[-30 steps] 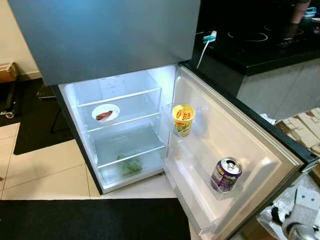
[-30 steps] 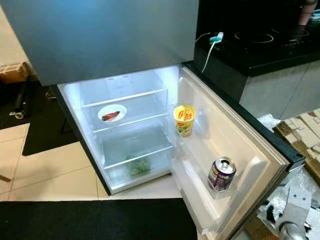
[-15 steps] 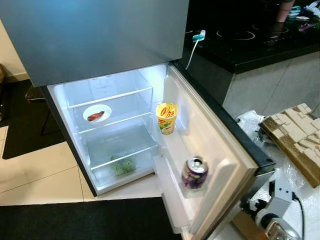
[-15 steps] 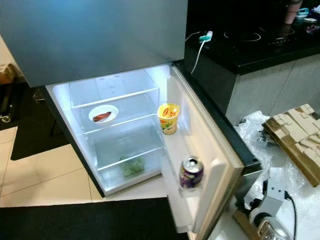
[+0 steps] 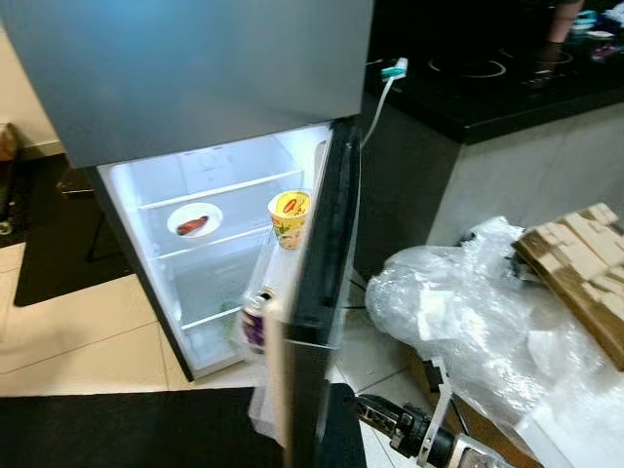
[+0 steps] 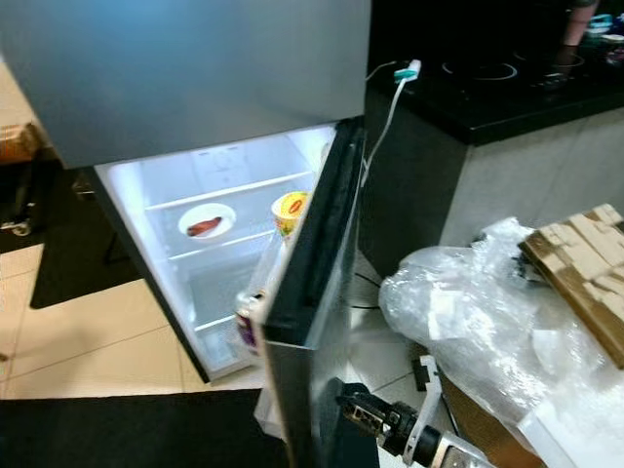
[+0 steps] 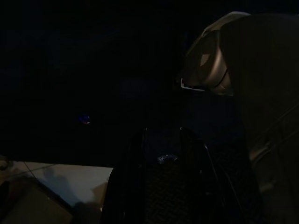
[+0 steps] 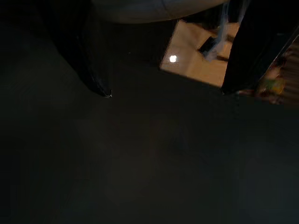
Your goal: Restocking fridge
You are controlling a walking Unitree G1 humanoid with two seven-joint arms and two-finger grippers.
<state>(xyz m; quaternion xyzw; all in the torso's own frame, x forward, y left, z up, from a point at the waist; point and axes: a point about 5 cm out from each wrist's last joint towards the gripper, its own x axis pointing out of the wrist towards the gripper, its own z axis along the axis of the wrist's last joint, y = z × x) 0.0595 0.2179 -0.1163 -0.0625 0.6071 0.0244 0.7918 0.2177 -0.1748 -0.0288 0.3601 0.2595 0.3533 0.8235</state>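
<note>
The fridge's lower door [image 5: 317, 244] stands nearly edge-on, swung most of the way toward the lit compartment. In its door racks sit a yellow noodle cup [image 5: 290, 216] and a purple can [image 5: 257, 320]. A white plate with a sausage [image 5: 194, 220] rests on a glass shelf inside. My right gripper [image 6: 349, 405] is at the door's outer face, well above its bottom edge. In the right wrist view its fingers [image 8: 96, 74] are spread wide open over a dark surface, holding nothing. The left arm hangs idle in the dark left wrist view.
Crumpled clear plastic wrap [image 5: 468, 322] and a cardboard packing piece [image 5: 575, 263] lie on the floor at my right. Behind them is a black counter [image 5: 487, 88] with a dangling white charger cable [image 5: 390, 70]. A black mat [image 5: 117, 429] lies before the fridge.
The door has swung from wide open to nearly edge-on, carrying the cup and can toward the compartment. My right arm has moved left and forward behind the door.
</note>
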